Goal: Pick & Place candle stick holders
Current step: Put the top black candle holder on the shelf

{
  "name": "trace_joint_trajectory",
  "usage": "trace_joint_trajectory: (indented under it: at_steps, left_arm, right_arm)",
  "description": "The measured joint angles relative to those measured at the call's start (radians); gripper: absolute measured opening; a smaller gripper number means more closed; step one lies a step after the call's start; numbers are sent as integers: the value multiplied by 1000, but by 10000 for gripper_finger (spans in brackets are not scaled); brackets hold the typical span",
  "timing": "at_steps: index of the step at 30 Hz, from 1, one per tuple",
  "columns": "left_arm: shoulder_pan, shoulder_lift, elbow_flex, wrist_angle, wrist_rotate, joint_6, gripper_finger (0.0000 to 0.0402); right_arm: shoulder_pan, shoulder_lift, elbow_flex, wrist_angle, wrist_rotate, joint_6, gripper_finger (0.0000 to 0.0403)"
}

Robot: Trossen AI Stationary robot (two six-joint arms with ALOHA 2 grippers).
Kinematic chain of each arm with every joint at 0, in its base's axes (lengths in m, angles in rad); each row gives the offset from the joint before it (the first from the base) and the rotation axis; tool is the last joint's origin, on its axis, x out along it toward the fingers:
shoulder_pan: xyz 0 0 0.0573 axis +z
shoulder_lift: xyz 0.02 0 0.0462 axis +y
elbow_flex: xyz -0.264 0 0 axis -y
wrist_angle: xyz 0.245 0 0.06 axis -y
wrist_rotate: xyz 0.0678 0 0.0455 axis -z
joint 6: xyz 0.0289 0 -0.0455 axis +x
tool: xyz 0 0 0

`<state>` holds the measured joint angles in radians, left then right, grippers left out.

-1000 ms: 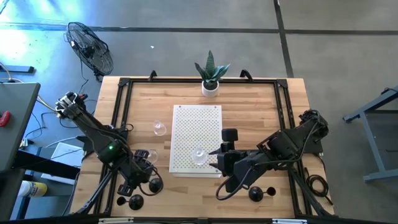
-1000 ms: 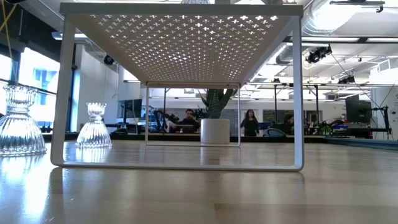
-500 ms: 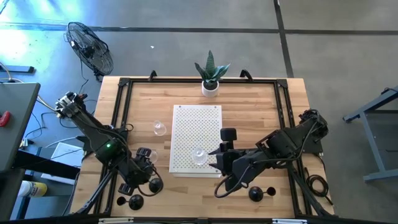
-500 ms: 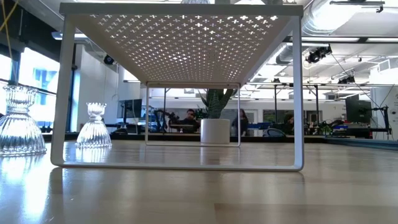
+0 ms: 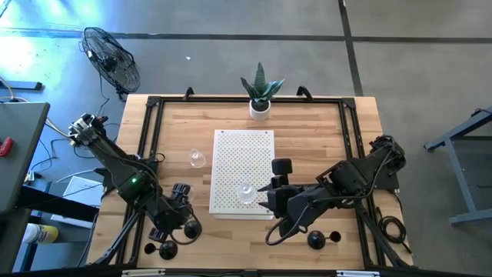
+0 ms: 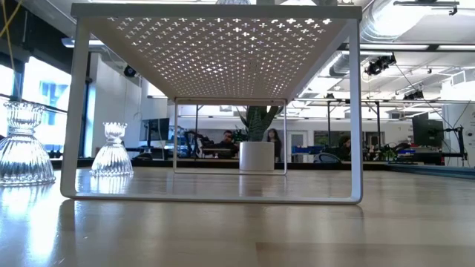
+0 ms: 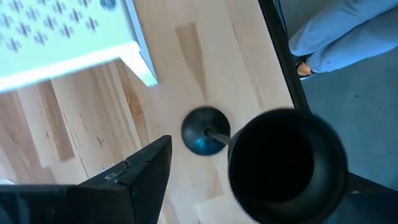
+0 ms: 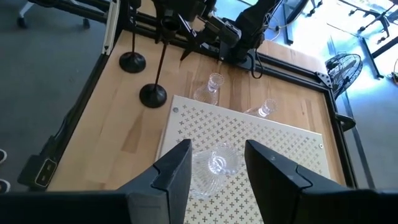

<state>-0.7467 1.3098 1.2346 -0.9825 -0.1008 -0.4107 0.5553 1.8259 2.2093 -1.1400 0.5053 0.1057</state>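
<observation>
Bench's front-left corner: left gripper (image 5: 178, 201), fingers wide and empty, should centre on the black holder's (image 5: 190, 228) stem before closing.

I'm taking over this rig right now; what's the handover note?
Left gripper: open around the top cup of the first black holder.
Right gripper: open, at the clear holder on the white rack.
Second black holder stands beside the first; third black holder near the right arm.
Two other clear holders stand on the table.
Done: one clear holder racked. Left, probably: the rest.
</observation>
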Motion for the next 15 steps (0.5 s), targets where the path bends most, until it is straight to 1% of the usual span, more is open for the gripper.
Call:
trace_joint_trajectory:
  at_steps: [11,15]
  left_arm:
    - [0,0,0,5,-14,40,249]
    - [0,0,0,-2,-15,41,229]
  right_arm:
    - [-28,0,0,0,-8,-1,142]
    - [-35,0,0,0,-12,-2,142]
